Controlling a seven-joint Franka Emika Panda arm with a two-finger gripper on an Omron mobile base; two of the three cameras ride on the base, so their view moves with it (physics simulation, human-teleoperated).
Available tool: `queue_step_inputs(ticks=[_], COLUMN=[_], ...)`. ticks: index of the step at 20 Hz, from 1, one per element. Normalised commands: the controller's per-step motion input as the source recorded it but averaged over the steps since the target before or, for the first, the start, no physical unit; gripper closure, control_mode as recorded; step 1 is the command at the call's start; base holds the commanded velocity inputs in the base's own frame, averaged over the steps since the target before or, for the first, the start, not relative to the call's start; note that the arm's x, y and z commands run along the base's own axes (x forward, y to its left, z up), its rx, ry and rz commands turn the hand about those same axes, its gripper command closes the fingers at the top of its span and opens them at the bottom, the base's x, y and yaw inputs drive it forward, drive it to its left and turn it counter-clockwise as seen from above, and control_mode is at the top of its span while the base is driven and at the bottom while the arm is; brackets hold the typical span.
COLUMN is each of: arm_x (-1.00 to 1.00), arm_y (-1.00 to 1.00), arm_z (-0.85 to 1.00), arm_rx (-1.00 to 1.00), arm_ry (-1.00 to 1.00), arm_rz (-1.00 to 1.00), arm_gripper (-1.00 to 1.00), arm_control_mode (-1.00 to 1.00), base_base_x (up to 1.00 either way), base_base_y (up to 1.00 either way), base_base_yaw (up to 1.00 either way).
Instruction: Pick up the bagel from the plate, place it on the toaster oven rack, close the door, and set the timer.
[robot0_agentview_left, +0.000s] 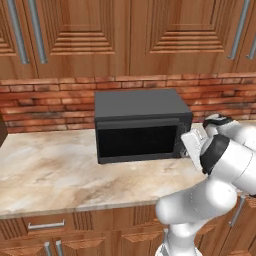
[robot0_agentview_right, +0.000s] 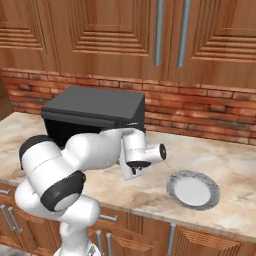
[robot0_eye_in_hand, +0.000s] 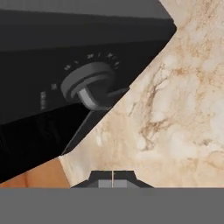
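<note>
At the left and centre of the left base view a marble counter (robot0_agentview_left: 45, 170) carries the black toaster oven (robot0_agentview_left: 140, 125), which sits in the middle of the frame against a brick wall (robot0_agentview_left: 45, 105); the door (robot0_agentview_left: 136, 141) with its dark window stands upright and shut across the oven's front. To the right of it, at the oven's front right corner, the white arm (robot0_agentview_left: 220, 170) reaches in from the lower right. In the right base view the plate (robot0_agentview_right: 193, 189) lies in the lower right of the frame, bare, apart from the oven and to the right of the arm's wrist. In the hand view a grey timer knob (robot0_eye_in_hand: 89, 85) sits upper left of centre on the black front panel, and the gripper (robot0_eye_in_hand: 113, 178) shows at bottom centre with its two tips pressed together, nothing between them, over marble.
</note>
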Motion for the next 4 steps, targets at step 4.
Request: queue_step_inputs(ticks=[4], arm_x=[-0.06], arm_y=[-0.47], arm_z=[0.68], arm_rx=[0.00], arm_ry=[-0.43], arm_rz=[-0.11], arm_gripper=[1.00], arm_control_mode=[-1.00], base_base_x=[0.00], base_base_y=[0.00], base_base_yaw=[0.00])
